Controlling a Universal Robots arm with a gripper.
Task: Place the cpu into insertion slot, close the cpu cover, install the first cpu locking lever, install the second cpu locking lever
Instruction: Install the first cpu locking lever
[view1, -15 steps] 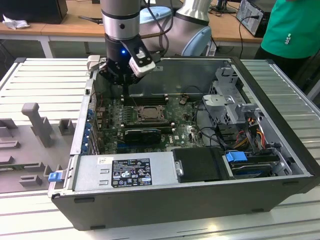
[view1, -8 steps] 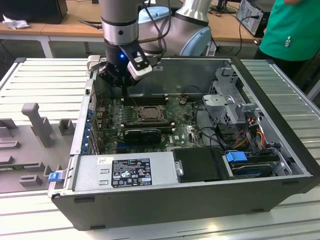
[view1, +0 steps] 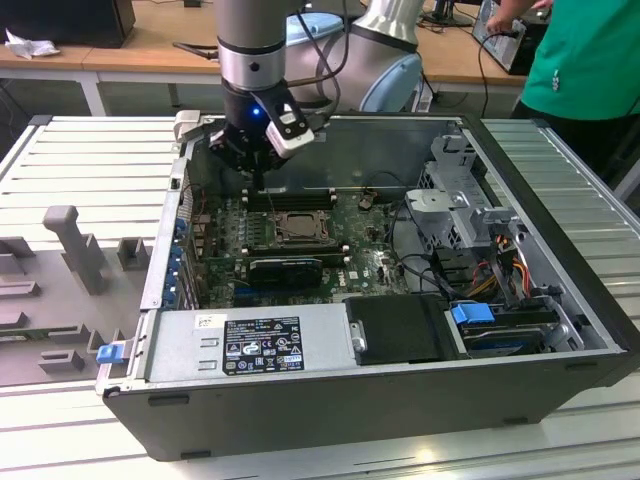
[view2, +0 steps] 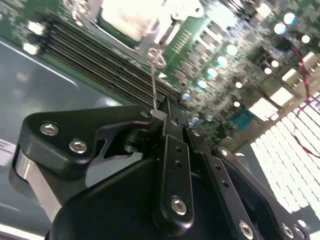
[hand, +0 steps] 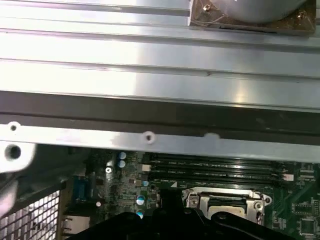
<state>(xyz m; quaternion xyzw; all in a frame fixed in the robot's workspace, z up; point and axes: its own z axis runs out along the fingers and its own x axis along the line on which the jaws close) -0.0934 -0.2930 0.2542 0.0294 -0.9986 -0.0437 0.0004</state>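
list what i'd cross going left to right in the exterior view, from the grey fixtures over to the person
grey moulded fixtures → blue latch on the case's corner → insertion slot on the motherboard → silvery drive cage → person's green sleeve

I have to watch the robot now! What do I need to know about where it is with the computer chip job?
Gripper: shut, fingertips against the end of a thin wire locking lever, low inside the case beside the insertion slot.
Cpu: lying in the slot, pale face up.
Cpu cover: looks folded down around the chip.
Done: chip placed, cover apparently closed.
Left: that lever is not latched yet. I cannot tell whether it is the first or second, nor how the other lever stands.
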